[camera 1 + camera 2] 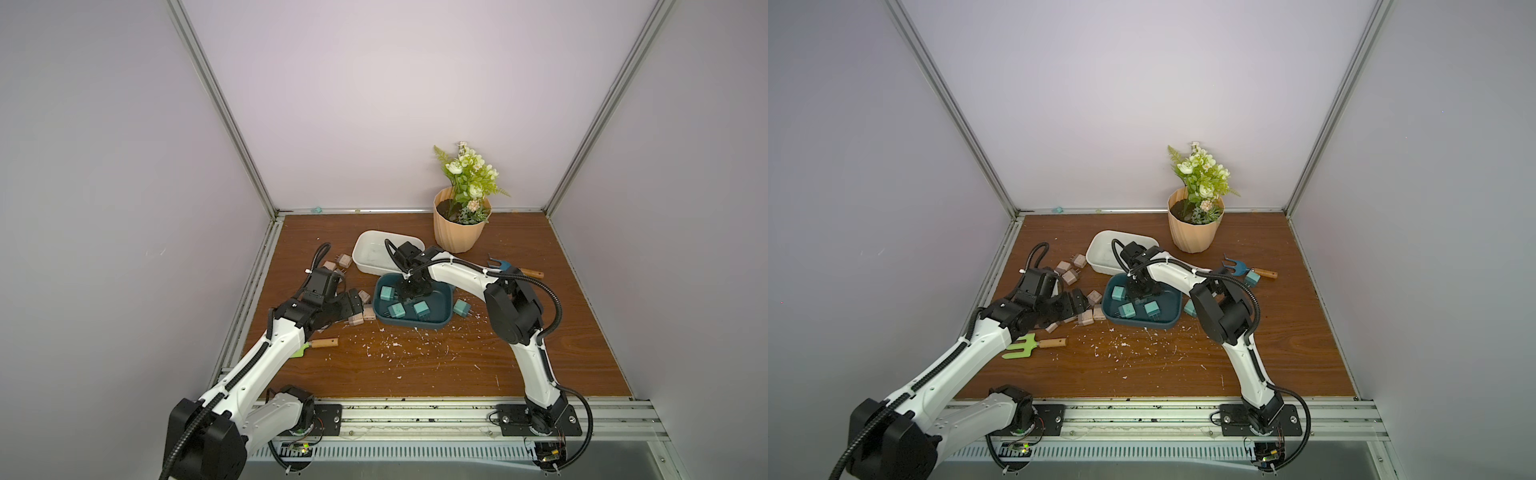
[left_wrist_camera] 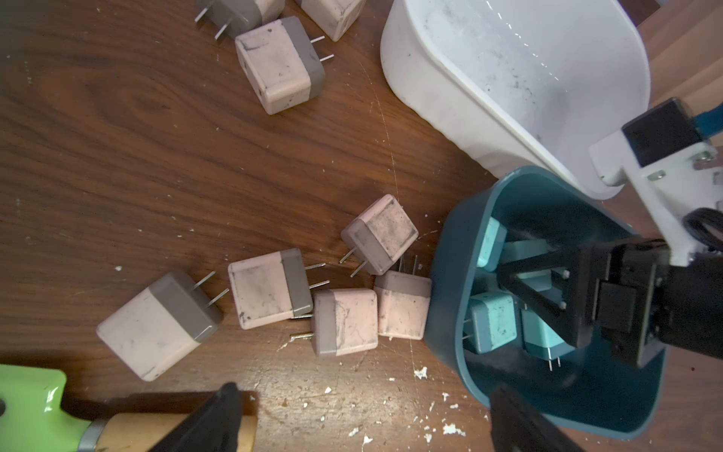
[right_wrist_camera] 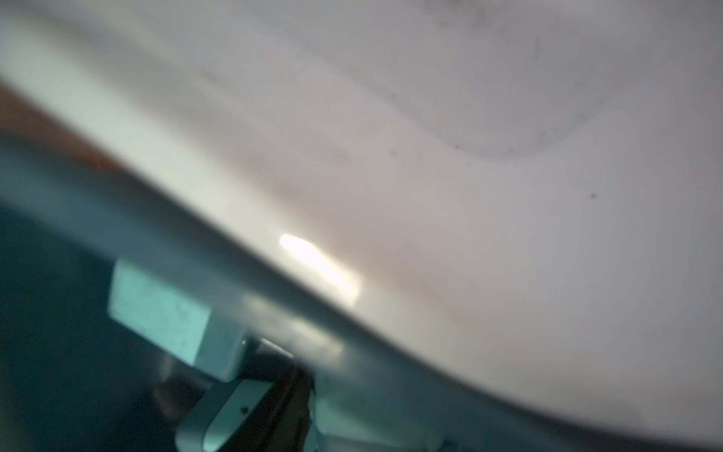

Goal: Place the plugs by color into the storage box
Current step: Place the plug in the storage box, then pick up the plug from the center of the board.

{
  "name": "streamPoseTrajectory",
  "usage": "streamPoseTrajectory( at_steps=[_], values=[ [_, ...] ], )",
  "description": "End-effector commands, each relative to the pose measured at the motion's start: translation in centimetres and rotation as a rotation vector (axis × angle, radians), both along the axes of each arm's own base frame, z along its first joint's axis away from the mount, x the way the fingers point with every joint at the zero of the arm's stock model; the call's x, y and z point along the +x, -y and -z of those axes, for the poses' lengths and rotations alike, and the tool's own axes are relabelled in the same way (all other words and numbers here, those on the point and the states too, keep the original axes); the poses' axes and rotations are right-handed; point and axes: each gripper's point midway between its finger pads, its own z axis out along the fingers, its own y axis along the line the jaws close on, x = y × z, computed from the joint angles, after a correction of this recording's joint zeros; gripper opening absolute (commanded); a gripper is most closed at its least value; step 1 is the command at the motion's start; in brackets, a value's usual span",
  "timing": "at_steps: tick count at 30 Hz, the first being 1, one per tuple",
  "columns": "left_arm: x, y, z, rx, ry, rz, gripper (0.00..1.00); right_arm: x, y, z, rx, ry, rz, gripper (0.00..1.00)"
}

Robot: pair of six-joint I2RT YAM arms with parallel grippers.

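I work over a brown wood-grain table (image 1: 573,332). My left claw (image 2: 364,391) hangs spread wide and holds nothing, above the small tan-pink cube plugs (image 2: 270,287) with grey caps and metal prongs. I count eight of them in the left wrist view, all lying on the table. Five cluster at the left end of the dark teal plastic tub (image 1: 442,305), one of them right against its wall. Three more lie apart, near the left side of the white plastic tub (image 1: 370,253), which stands just behind the teal one toward the far edge.

My right claw (image 1: 409,293) reaches down inside the teal tub among the teal cube plugs (image 1: 397,309). Whether it grips one I cannot tell: its fingers sit low among them and my right wrist view is blurred. In both top views three teal plugs lie clear in the tub; the left wrist view shows at least four. One more teal plug (image 1: 461,307) lies on the table just beside the tub's right end. Another (image 1: 1252,278) sits toward the right edge, next to the blue garden fork (image 1: 1233,264) with a wooden handle. A light green garden fork (image 1: 1021,345), also wooden-handled, lies near the left edge beside my left arm. One ribbed peach flowerpot (image 1: 459,232) with white artificial flowers stands at the far edge.
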Motion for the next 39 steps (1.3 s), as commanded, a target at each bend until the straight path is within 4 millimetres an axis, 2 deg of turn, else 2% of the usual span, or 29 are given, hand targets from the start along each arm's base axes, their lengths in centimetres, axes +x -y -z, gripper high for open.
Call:
streamPoseTrajectory(
  at_steps=[1, 3, 5, 7, 9, 11, 14, 21, 25, 29, 39],
  values=[
    [-0.3, -0.3, 0.4, 0.014, -0.018, -0.023, 1.0, 0.7, -0.6, -6.1, 0.06, 0.095, -0.002, 0.74],
    [-0.1, -0.2, 0.3, 0.011, -0.017, -0.02, 1.0, 0.6, 0.1, -9.1, 0.076, 0.131, 0.017, 0.8],
    [0.2, 0.0, 0.2, 0.01, -0.015, -0.013, 1.0, 0.3, 1.8, -12.0, 0.064, 0.168, 0.068, 0.83],
    [0.4, 0.1, 0.2, 0.01, -0.015, -0.006, 1.0, -0.1, 4.1, -13.4, 0.05, 0.188, 0.121, 0.84],
    [0.5, 0.4, 0.3, 0.005, -0.021, 0.008, 1.0, -0.7, 7.1, -13.7, 0.039, 0.188, 0.194, 0.84],
    [0.7, 0.7, 0.4, 0.003, -0.026, 0.022, 1.0, -1.5, 10.2, -13.2, 0.024, 0.17, 0.267, 0.85],
    [0.8, 0.9, 0.6, 0.0, -0.032, 0.029, 1.0, -2.7, 13.6, -11.6, -0.005, 0.146, 0.322, 0.85],
    [1.0, 0.9, 0.3, 0.005, -0.034, 0.036, 1.0, -5.9, 18.1, -7.9, -0.1, 0.079, 0.284, 0.92],
    [0.9, 0.9, 0.2, 0.001, -0.034, 0.031, 1.0, -7.2, 19.1, -6.0, -0.104, 0.05, 0.263, 0.94],
    [0.8, 0.9, 0.4, -0.002, -0.039, 0.029, 1.0, -7.0, 19.6, -4.0, -0.131, 0.034, 0.248, 0.95],
    [0.5, 0.7, 0.2, 0.003, -0.04, 0.022, 1.0, -3.2, 19.8, -1.1, -0.178, 0.028, 0.201, 0.95]
  ],
)
